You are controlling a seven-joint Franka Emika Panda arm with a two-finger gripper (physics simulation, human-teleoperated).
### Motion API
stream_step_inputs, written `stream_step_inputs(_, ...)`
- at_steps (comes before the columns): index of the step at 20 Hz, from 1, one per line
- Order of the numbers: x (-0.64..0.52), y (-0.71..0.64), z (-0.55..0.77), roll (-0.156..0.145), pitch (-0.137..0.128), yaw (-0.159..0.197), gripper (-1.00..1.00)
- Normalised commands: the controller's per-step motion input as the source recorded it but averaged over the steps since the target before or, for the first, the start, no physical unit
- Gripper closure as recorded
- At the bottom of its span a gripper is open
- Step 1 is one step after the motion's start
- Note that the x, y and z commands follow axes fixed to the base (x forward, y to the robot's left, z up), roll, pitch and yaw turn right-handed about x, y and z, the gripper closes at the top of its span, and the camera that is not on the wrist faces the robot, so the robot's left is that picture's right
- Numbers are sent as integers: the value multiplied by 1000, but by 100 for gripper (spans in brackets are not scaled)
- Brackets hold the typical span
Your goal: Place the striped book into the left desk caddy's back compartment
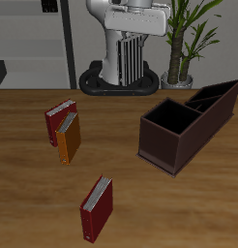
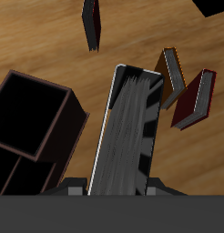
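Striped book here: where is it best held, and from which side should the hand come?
At one short end, fingers across its two long edges, coming in along its length. The wrist view shows the striped book seemingly held so by the hand: a thin flat slab reaching away from it, cover towards the camera. That leaves the far end free to enter the left desk caddy.

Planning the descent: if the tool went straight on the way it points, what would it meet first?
The tool grips the striped book, which leads; its far end looks set to meet bare table beside the left desk caddy, though depth is unclear.
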Motion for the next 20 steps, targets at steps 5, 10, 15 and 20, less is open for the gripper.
stream_step_inputs(5,-266,358,-46,-2,-5,-37,100)
stream_step_inputs(10,-254,411,1,43,-11,-10,100)
stream_step_inputs(15,-117,298,-10,29,5,-21,100)
stream_step_inputs(20,-105,380,12,32,2,-31,100)
